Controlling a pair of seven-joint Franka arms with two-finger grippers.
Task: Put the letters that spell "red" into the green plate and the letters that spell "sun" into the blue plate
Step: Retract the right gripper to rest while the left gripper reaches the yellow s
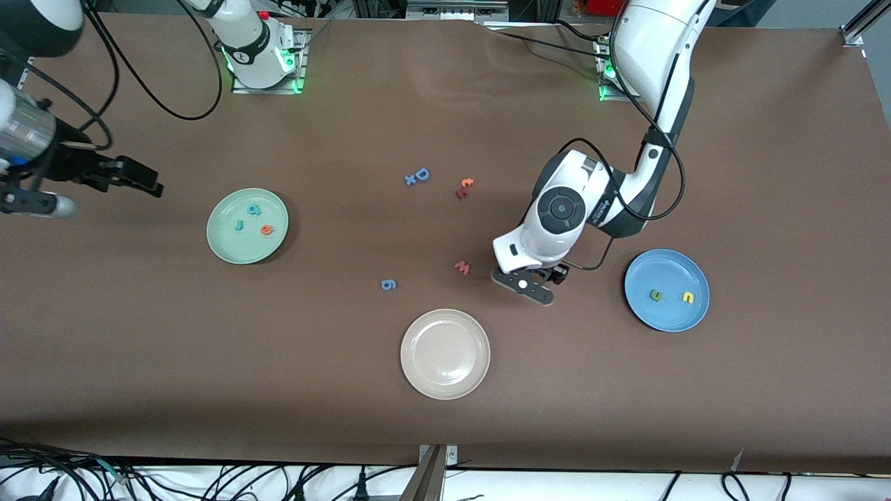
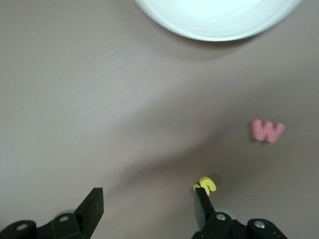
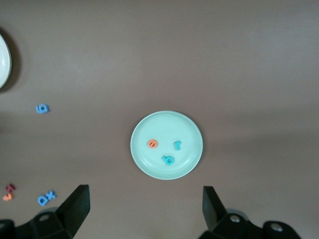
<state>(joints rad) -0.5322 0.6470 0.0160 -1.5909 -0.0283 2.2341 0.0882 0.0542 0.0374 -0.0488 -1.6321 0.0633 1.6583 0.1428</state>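
The green plate [image 1: 230, 249] [image 3: 189, 130] lies toward the right arm's end and holds the teal "d" [image 1: 254, 207], the teal "r" [image 1: 239, 225] and the orange "e" [image 1: 266, 229]. In the blue plate [image 1: 667, 268], toward the left arm's end, lie a dark green letter [image 1: 656, 295] and a yellow one [image 1: 688, 298]. The yellow "s" [image 2: 205, 185] lies on the table right at the tip of one finger of my left gripper [image 2: 147, 205] [image 1: 529, 284]. That gripper is open and low, between the red "w" and the blue plate. My right gripper [image 1: 143, 182] [image 3: 144, 204] is moving, open, high up and off to one side of the green plate.
A beige-white plate [image 1: 445, 353] [image 2: 214, 20] sits nearest the front camera. Loose on the table are a red "w" [image 1: 463, 267] [image 2: 267, 130], a blue "6" [image 1: 388, 284], a blue "D" with an "x" [image 1: 418, 176] and an orange and dark red pair [image 1: 464, 187].
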